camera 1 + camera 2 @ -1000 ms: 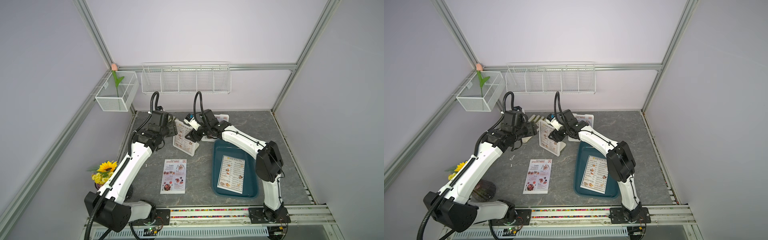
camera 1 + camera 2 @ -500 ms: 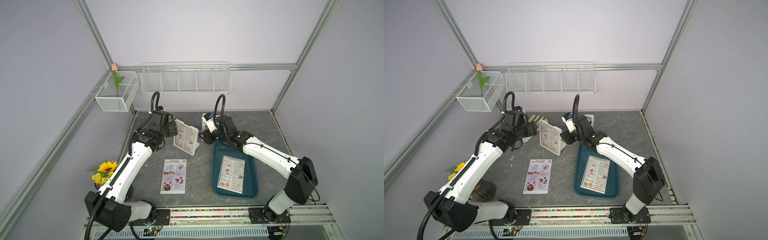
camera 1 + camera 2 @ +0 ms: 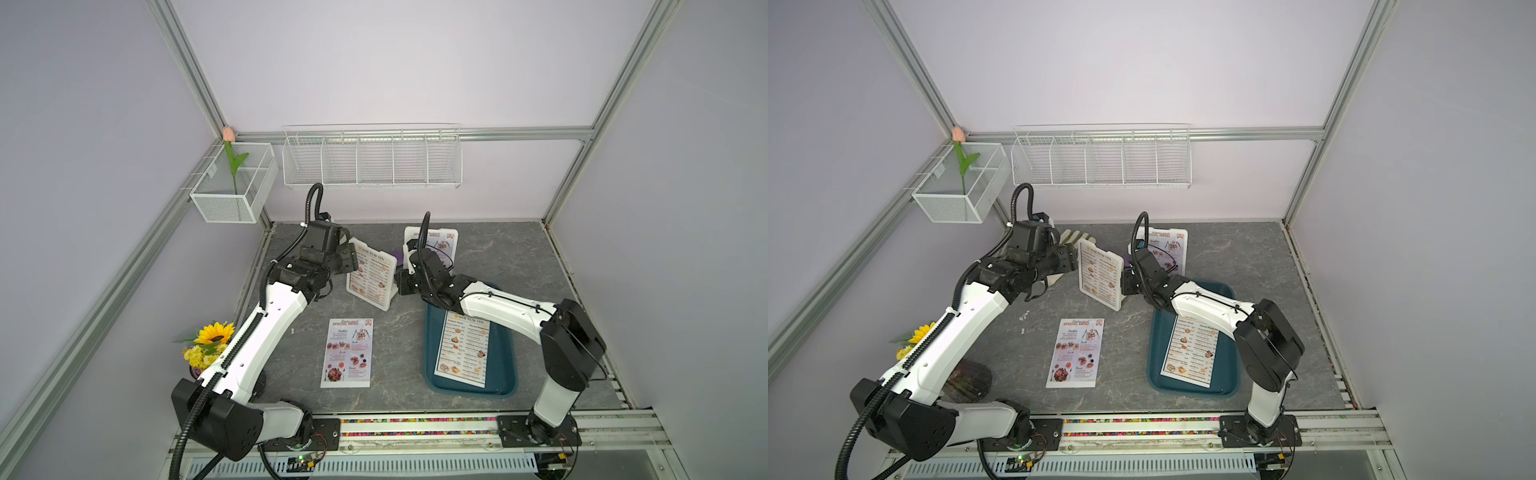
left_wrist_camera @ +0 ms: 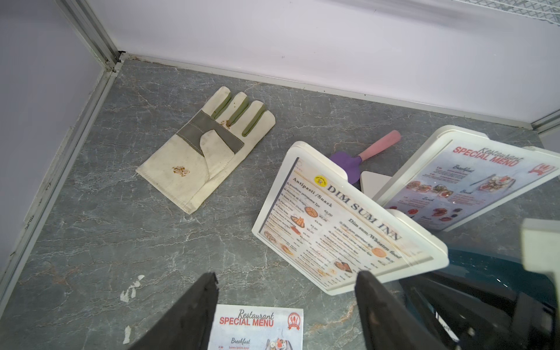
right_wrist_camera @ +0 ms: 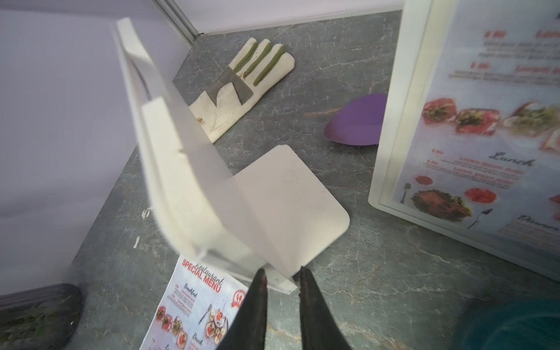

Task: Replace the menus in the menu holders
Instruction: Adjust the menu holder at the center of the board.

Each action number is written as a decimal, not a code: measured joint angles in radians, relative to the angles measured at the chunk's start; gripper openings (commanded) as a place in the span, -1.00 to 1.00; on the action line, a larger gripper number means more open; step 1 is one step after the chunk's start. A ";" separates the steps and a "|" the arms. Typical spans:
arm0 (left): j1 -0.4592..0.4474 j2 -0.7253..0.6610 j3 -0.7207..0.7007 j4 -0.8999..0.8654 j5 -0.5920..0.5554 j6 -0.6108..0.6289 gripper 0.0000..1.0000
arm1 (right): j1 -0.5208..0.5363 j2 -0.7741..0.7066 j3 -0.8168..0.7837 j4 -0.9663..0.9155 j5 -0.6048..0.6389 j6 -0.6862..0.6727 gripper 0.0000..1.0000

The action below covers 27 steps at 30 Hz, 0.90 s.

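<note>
A white menu holder (image 3: pixel 371 280) with a DIM SUM INN menu (image 4: pixel 339 230) in it stands mid-table. My right gripper (image 5: pixel 282 272) is at its right edge, jaws narrowed onto the lower corner of its back panel (image 5: pixel 194 169). My left gripper (image 4: pixel 286 285) hangs open just left of that holder, with only the table and a loose SPECIAL MENU sheet (image 3: pixel 348 353) under it. Behind, a second menu holder (image 3: pixel 436 245) shows a SPECIAL MENU (image 4: pixel 472 181). Another DIM SUM INN sheet (image 3: pixel 463 349) lies in the teal tray (image 3: pixel 505 374).
A pale work glove (image 4: pixel 206 151) and a purple spatula with a pink handle (image 4: pixel 360 157) lie behind the holders near the back wall. White wire baskets (image 3: pixel 372 160) hang on the wall. A sunflower pot (image 3: pixel 212 336) stands beside the left arm.
The right arm has swung out to the right and come back low to the front holder's right edge, its jaws narrowing from wide. The left arm has not moved.
</note>
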 measured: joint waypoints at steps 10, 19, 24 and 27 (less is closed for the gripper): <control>0.000 0.000 0.000 0.000 -0.004 0.013 0.49 | -0.005 0.090 0.104 0.028 -0.003 0.018 -0.54; 0.000 0.000 0.000 0.000 -0.005 0.015 0.49 | -0.034 0.190 0.204 0.040 -0.059 -0.007 -0.38; 0.003 -0.001 0.000 0.000 -0.008 0.016 0.49 | -0.069 0.186 0.191 0.035 -0.115 -0.072 -0.04; 0.010 -0.002 0.000 0.000 -0.010 0.019 0.49 | -0.079 0.149 0.138 0.027 -0.145 -0.111 0.13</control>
